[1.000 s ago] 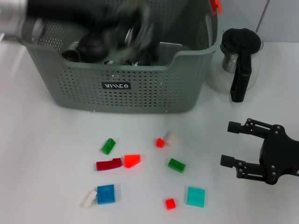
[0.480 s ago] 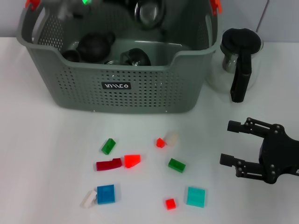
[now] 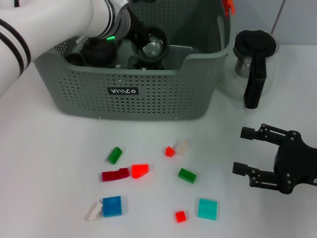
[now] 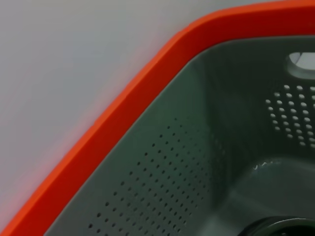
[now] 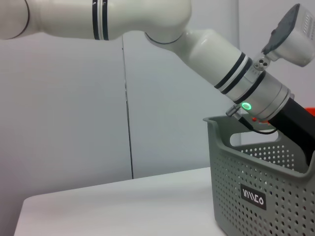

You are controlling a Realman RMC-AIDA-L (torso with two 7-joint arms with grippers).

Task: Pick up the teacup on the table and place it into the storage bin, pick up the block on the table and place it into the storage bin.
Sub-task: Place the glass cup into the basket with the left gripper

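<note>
Two arms in my view: the left tool [image 3: 148, 45] reaches down into the bin [image 3: 133, 89] at the bench's [image 3: 44, 163] far edge, grasping a teacup [image 3: 151, 48] inside. Blocks [image 3: 139, 170] lie scattered along the near edge. Right tool [image 3: 241, 151] hovers released near the right edge.

The storage bin [image 3: 148, 99] is grey-green, perforated, with orange clips and a black label. Red, green, blue, teal and white blocks [image 3: 140, 171] lie before it on the white table [image 3: 39, 163].
</note>
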